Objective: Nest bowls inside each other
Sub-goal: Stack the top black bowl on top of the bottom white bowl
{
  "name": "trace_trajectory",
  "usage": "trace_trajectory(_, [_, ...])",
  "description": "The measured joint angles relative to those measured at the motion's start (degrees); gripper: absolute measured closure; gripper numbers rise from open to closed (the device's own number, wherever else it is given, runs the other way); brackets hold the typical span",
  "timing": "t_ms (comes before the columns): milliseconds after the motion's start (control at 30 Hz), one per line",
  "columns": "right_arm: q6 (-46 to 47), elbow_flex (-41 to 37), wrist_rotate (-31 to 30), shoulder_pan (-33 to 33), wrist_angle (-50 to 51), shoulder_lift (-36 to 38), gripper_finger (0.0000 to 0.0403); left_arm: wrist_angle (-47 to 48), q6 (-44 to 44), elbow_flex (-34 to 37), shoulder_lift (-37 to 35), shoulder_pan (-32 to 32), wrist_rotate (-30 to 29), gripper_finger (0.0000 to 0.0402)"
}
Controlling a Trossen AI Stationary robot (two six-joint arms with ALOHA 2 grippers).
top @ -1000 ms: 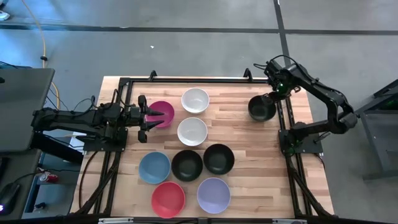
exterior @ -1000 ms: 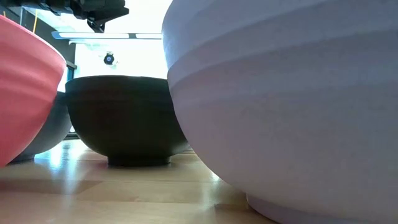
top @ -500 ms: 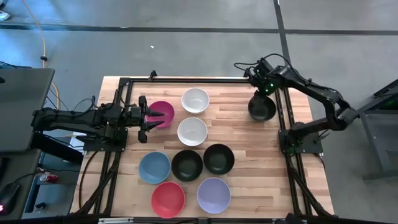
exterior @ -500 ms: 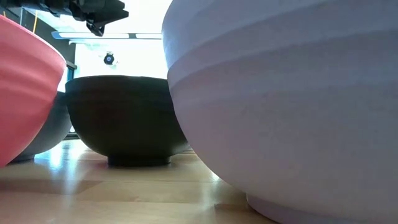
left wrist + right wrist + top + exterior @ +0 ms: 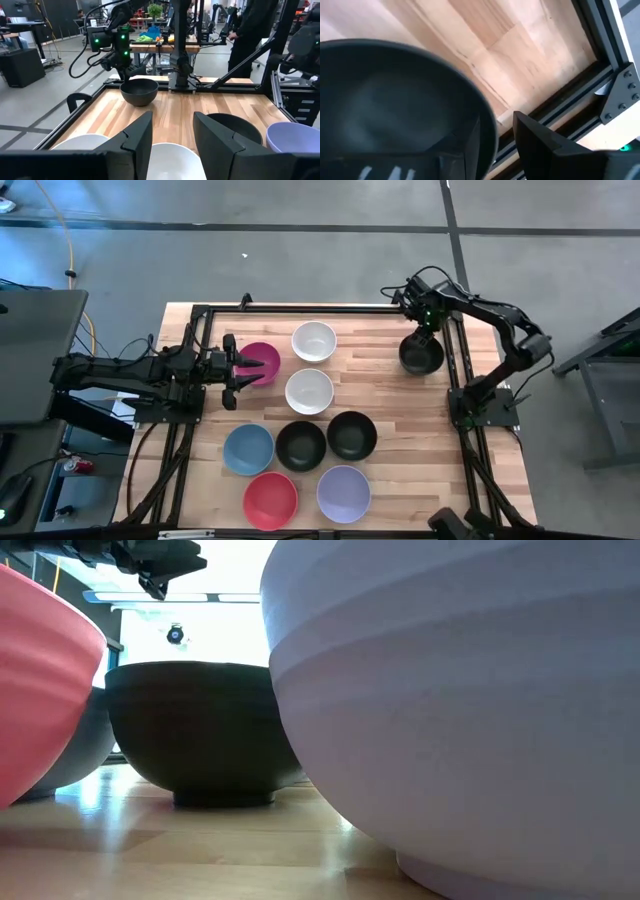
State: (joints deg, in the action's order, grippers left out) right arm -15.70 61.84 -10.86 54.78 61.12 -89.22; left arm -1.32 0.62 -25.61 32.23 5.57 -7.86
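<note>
From above, my right claw sits at the 12 o'clock rim of a black bowl near the surface's right rail; my left claw hangs spread over the magenta bowl. The low view shows the red, black and lavender bowls. My left wrist view shows spread fingers. My right wrist view alone shows my fingers straddling the black bowl's wall.

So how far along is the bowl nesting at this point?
Nothing is nested yet: all nine bowls sit singly on the table. In hand: the right gripper is at the rim of the lone black bowl, one finger inside, one outside. The left gripper waits open at the magenta bowl. All stacking remains.
</note>
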Motion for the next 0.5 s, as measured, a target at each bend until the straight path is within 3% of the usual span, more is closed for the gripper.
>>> trace_trajectory(500, [-0.8,-0.7,5.2,1.5,-3.5,-0.7,0.0292,-0.1,0.0,0.0,0.0,0.0,-0.3,0.027])
